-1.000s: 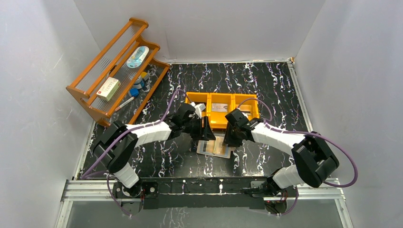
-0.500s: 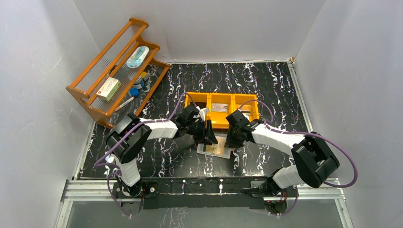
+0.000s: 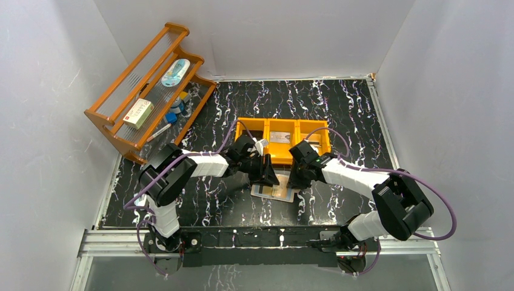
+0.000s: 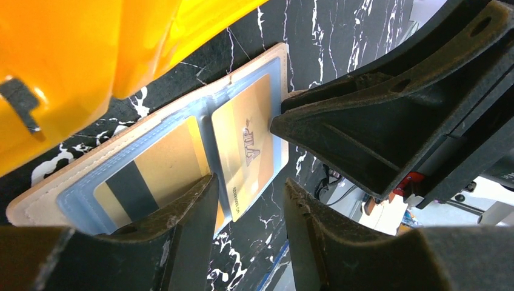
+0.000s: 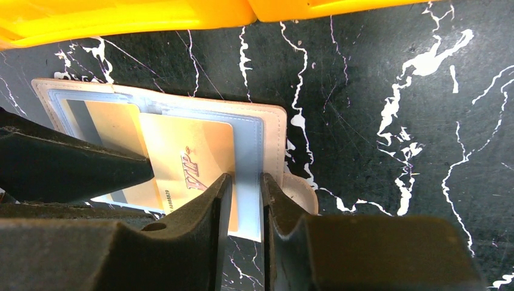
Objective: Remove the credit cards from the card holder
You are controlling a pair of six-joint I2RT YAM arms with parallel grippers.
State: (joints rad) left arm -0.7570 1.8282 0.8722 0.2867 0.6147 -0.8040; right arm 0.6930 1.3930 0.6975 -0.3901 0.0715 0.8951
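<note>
Beige-tan and opened flat, the card holder (image 5: 274, 130) lies on the black marbled table (image 5: 376, 121). It is about midway between the left and right edges, nearer the near edge than the far one, just in front of the orange tray (image 5: 151, 15). Both arms crowd onto it from opposite sides.

The left end effector (image 4: 250, 182) has its jaws apart, straddling the lower edge of the gold VIP card (image 5: 188, 163). The right end effector (image 5: 245, 177) has its jaws only narrowly parted, tips down on the sleeve near the tab end, gripping nothing that I can see.

The likely trouble is that the light holder slides or lifts along with the card if the right tips fail to pin it. The left jaws could also close on sleeve plastic together with the card. The two end effectors sit close enough to knock each other.

Inside, shiny silvery-blue sleeves hold two gold cards, the VIP one overlapping a magnetic-stripe card (image 5: 112, 124). A small closing tab (image 5: 301, 195) juts from the end under the right arm.
</note>
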